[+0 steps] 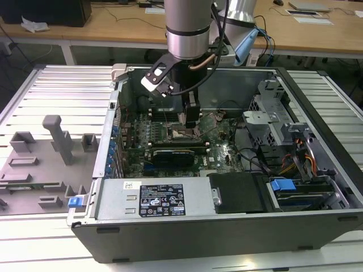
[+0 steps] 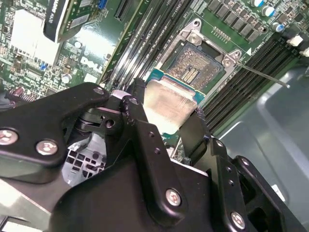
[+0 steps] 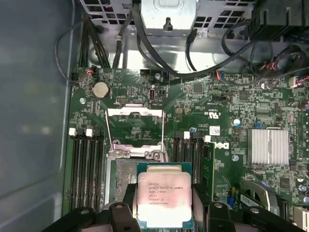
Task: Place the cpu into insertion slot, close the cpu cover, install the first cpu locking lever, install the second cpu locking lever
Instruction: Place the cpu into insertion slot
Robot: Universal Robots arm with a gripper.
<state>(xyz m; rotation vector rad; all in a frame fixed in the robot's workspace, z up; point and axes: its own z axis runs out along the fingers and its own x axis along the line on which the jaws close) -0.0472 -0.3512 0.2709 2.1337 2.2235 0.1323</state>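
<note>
My gripper is shut on the cpu, a flat square chip with a dull silver top, its black fingers pressing two opposite edges. In the second wrist view the cpu hangs tilted just beside and above the insertion slot, a dark square socket with a silvery rim. The cpu cover, a thin silvery frame, stands swung open beyond the insertion slot. A thin locking lever sticks out free. In the exterior view the gripper reaches down into the open computer case over the insertion slot.
Long black memory slots flank the socket on both sides. A silver finned heatsink and black cables lie nearby on the board. The case's walls, power supply and drive bays surround it. A grey fixture tray sits outside.
</note>
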